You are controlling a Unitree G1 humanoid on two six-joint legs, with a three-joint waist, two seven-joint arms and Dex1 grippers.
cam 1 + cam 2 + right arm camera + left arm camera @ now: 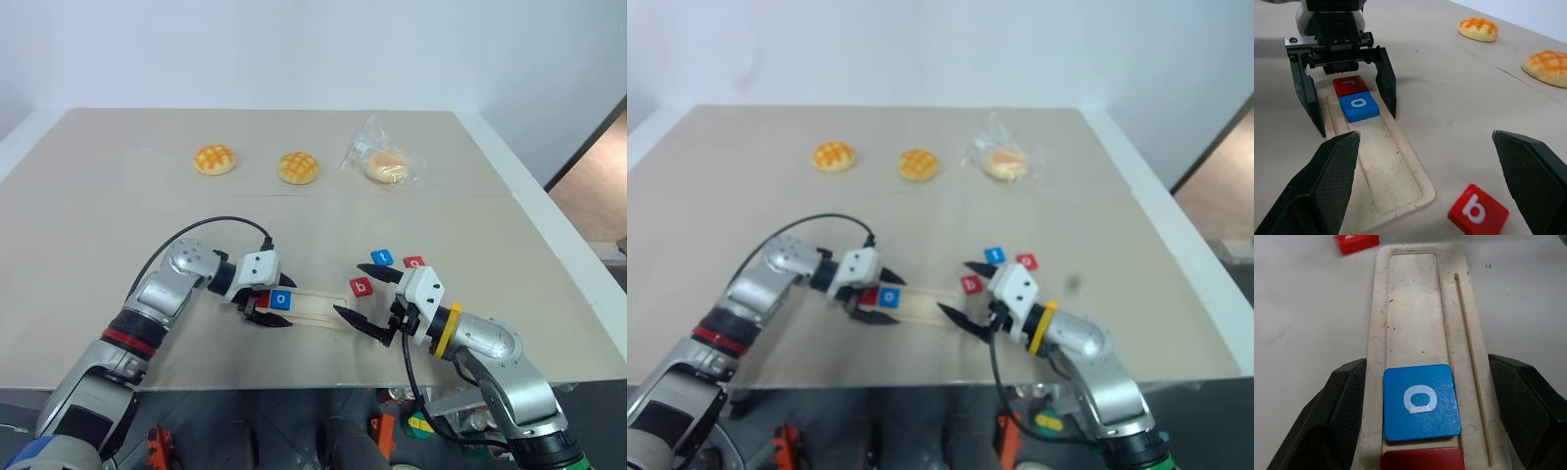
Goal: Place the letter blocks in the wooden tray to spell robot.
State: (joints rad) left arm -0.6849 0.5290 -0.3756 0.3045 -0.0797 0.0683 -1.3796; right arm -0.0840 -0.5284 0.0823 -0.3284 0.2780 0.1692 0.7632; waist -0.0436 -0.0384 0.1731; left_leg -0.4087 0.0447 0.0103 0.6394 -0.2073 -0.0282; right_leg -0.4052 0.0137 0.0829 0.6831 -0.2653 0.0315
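Note:
The wooden tray (318, 307) lies near the table's front edge. A red "r" block (1350, 85) and a blue "o" block (1359, 106) sit side by side in its left end. My left gripper (277, 301) is closed on the tray, its fingers (1347, 406) gripping the tray's long sides on either side of the "o" without touching it. A red "b" block (361, 287) lies on the table just off the tray's right end. A blue block (381, 258) and a red block (414, 262) lie behind it. My right gripper (368, 298) is open by the "b", holding nothing.
Two golden buns (214, 160) (298, 167) and a bun in a clear plastic bag (384, 164) lie along the far side of the table. The table's front edge (294, 385) runs close below both grippers. A black cable (220, 221) loops over my left arm.

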